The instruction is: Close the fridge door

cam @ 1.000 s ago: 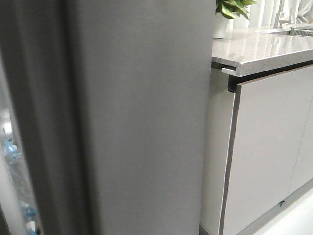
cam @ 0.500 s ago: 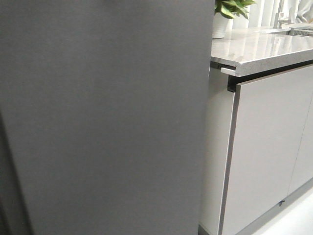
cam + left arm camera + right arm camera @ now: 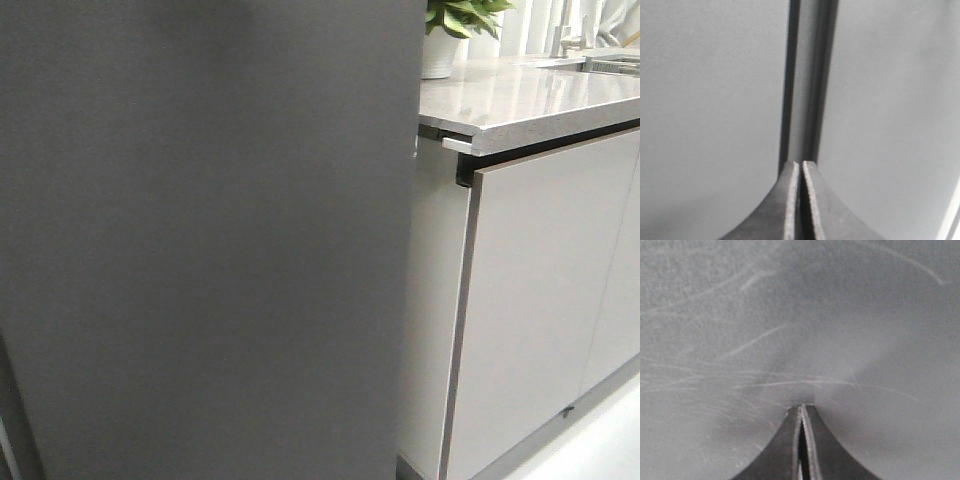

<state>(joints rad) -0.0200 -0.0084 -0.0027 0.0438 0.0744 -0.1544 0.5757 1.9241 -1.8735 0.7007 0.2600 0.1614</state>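
now the fridge door [image 3: 200, 240] fills your front view from nine o'clock across to just past centre, its matte dark grey face towards you and none of the white lining showing, so you look to be in the last stretch of the closing push. beside it at three o'clock sits the pale cabinet door [image 3: 540, 310] under the stone worktop [image 3: 520, 95], with a potted plant [image 3: 445, 30] at one o'clock.

your right gripper [image 3: 801, 407] has its fingers pressed together, nothing between them, tips right up against a scuffed grey face that is probably the door. your left gripper [image 3: 801, 164] is likewise pinched together and empty, pointing at a dark vertical seam [image 3: 807, 75] between two grey panels.

next, you likely need a steady forward press with the right tips until that seam narrows and the door seats, keeping the left tips clear of the gap.
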